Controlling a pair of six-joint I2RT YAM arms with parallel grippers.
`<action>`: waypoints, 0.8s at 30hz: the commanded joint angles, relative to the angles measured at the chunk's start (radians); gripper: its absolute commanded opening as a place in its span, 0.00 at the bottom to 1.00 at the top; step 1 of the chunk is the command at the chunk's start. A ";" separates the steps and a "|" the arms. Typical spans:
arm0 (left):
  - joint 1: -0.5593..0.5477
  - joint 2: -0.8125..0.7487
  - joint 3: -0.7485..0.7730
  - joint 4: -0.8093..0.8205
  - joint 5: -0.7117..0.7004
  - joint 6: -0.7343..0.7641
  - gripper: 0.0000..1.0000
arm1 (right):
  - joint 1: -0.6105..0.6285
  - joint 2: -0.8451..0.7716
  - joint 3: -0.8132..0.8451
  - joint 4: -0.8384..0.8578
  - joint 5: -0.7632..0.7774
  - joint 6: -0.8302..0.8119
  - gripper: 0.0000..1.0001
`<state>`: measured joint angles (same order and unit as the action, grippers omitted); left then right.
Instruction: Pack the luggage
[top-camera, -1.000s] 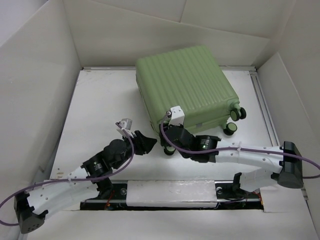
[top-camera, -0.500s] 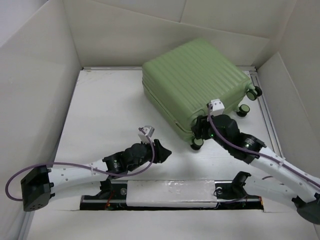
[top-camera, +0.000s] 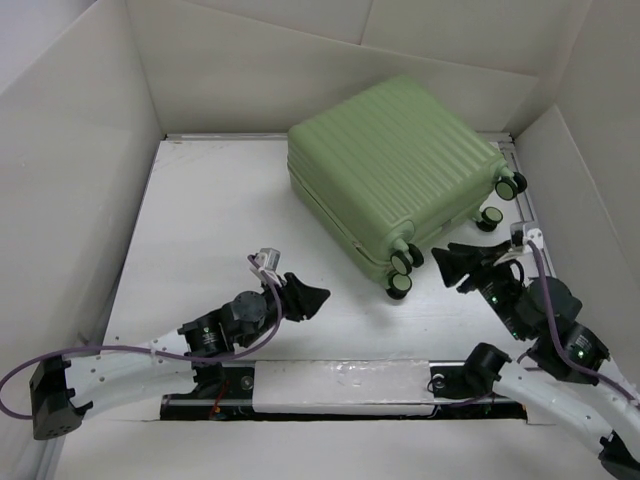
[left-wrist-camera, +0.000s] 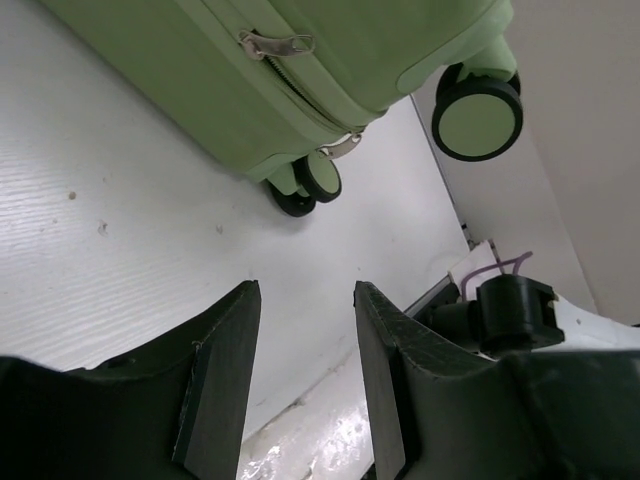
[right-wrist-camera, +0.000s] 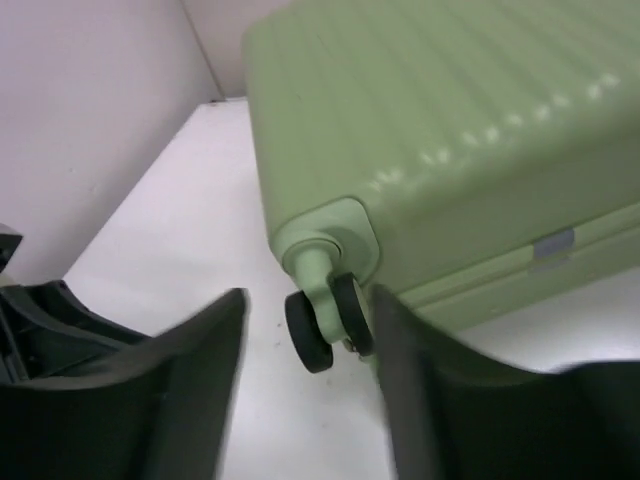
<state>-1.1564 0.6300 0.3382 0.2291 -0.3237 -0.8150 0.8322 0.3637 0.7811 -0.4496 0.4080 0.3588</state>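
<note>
The luggage (top-camera: 400, 165) is a pale green ribbed hard-shell suitcase, shut, lying flat at the back right of the table with its black wheels (top-camera: 403, 272) toward me. My left gripper (top-camera: 318, 300) hovers open over the table, left of the near wheels, holding nothing. The left wrist view shows the suitcase side (left-wrist-camera: 190, 90), a zipper pull (left-wrist-camera: 275, 43) and a wheel (left-wrist-camera: 478, 115) beyond the gripper (left-wrist-camera: 305, 288). My right gripper (top-camera: 447, 268) is open just right of the near wheels. Its wrist view shows a wheel (right-wrist-camera: 322, 325) ahead of the gripper (right-wrist-camera: 310, 295), the luggage (right-wrist-camera: 450, 130) behind.
White walls enclose the table (top-camera: 210, 220) on the left, back and right. A metal rail (top-camera: 528, 215) runs along the right edge, close to the suitcase's far wheels (top-camera: 505, 190). The arms' mounting bar (top-camera: 340, 385) lies along the near edge.
The suitcase has turned and slid toward the back right. My right gripper has left the suitcase's near corner and drawn back to the right. My left gripper has shifted about, staying open.
</note>
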 joint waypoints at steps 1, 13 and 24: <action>0.000 -0.012 -0.010 -0.036 -0.050 -0.007 0.39 | 0.024 0.017 -0.048 0.071 -0.073 -0.018 0.52; 0.000 -0.041 0.039 -0.126 -0.109 0.022 0.41 | 0.064 0.084 -0.508 0.572 -0.190 -0.020 0.07; 0.000 0.040 0.039 -0.016 -0.098 0.042 0.42 | 0.085 0.309 -0.750 1.148 0.034 -0.029 0.47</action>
<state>-1.1564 0.6308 0.3378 0.1387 -0.4091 -0.7975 0.9001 0.6044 0.0555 0.3847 0.3401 0.3344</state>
